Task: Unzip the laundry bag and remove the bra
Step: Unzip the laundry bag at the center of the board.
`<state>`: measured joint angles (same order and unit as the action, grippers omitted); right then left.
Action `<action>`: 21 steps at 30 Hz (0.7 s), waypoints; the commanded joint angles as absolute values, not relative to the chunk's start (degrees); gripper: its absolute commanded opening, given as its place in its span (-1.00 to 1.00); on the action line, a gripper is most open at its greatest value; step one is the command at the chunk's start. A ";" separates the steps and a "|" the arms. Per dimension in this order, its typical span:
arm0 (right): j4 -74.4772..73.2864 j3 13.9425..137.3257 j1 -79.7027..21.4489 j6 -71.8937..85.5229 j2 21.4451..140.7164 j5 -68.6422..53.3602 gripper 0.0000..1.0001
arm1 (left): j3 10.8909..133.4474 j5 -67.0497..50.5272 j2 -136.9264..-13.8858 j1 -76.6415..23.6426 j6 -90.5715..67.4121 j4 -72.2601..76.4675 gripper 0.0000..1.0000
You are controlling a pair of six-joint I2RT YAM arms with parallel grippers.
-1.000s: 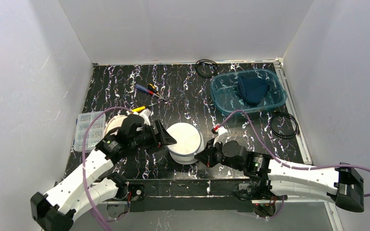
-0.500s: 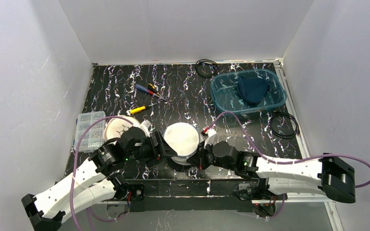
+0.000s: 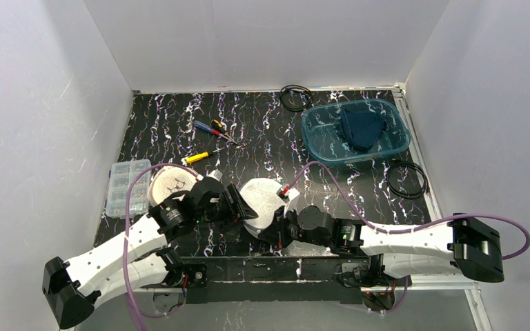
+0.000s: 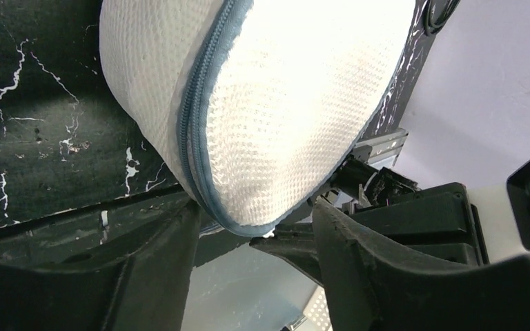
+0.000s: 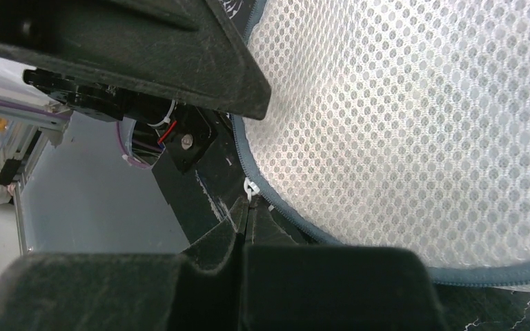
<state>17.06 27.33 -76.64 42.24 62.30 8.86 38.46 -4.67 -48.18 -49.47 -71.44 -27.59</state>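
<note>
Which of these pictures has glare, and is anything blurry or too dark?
Left wrist view: the laundry bag washes out to plain white at its upper right; the left gripper is nearly black. Right wrist view: mesh crisp, zipper pull clear, but the right gripper, close to the lens, is dark and soft. Top view: even light, sharp throughout.

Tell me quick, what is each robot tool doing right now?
Left tool: open, straddling the laundry bag edge.
Right tool: closed, pinching the bag's zipper pull.
</note>
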 commanded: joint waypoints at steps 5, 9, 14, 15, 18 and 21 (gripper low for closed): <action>19.87 28.27 -77.67 42.36 60.60 10.36 -0.97 | 38.75 -1.10 -50.22 -49.66 -71.22 -27.42 -0.06; 19.27 27.82 -77.75 42.50 59.85 10.80 -0.97 | 38.13 -0.73 -50.63 -49.71 -71.60 -27.26 -0.23; 17.97 27.06 -77.82 42.45 58.30 11.87 -0.97 | 38.33 0.80 -50.52 -49.66 -71.18 -27.90 -0.48; 17.56 26.87 -77.84 42.43 57.93 12.20 -0.97 | 38.46 1.21 -50.51 -49.66 -70.99 -28.13 -0.53; 15.87 26.32 -77.81 42.45 55.85 13.42 -0.97 | 38.67 1.58 -50.40 -49.66 -70.72 -28.40 -0.70; 13.45 25.78 -77.78 42.36 53.59 14.79 -0.97 | 38.62 1.67 -50.42 -49.65 -70.58 -28.53 -0.80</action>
